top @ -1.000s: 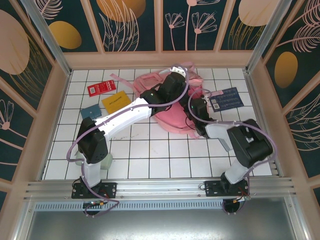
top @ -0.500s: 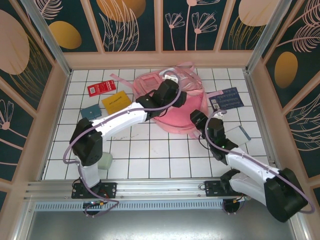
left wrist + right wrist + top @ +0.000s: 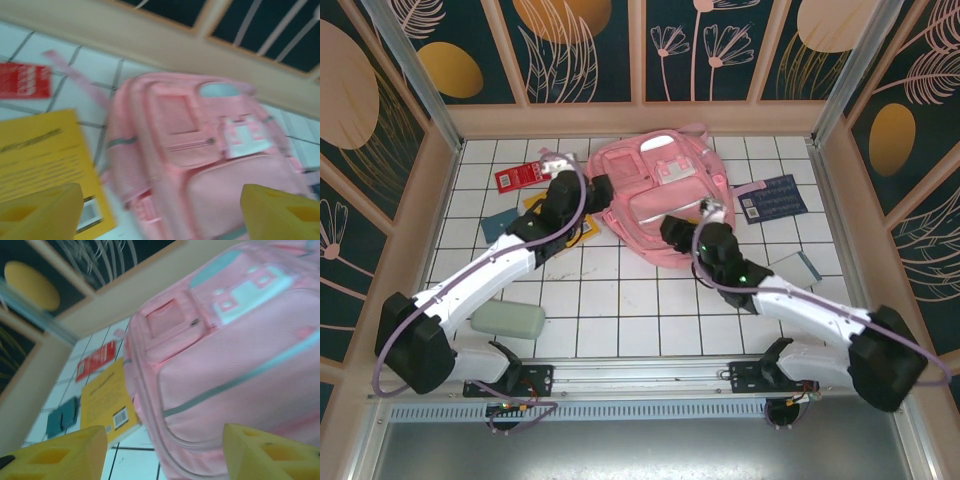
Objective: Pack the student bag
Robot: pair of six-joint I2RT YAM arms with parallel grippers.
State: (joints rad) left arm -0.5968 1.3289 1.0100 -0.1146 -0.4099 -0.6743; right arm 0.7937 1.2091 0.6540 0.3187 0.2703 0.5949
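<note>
1. The student bag (image 3: 655, 190) lies front-up at the far middle of the table (image 3: 620, 300).
2. The left gripper (image 3: 160, 212) and right gripper (image 3: 162, 452) both gape wide and empty.
3. The zips look shut, though blur hinders. Next, probably open one, then load the yellow book (image 3: 35, 160) just left.

yellow booklet (image 3: 40, 160) cut off at left edge, student bag (image 3: 200, 165) blurred, red card (image 3: 22, 80) unreadable

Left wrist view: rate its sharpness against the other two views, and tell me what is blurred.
Left wrist view: motion-smeared throughout, the student bag soft-edged and the print on the yellow book unreadable. Right wrist view: milder blur, the bag's zip and pale strips traceable. Top external view: sharp and evenly lit, tile lines on the table crisp, no glare.
</note>
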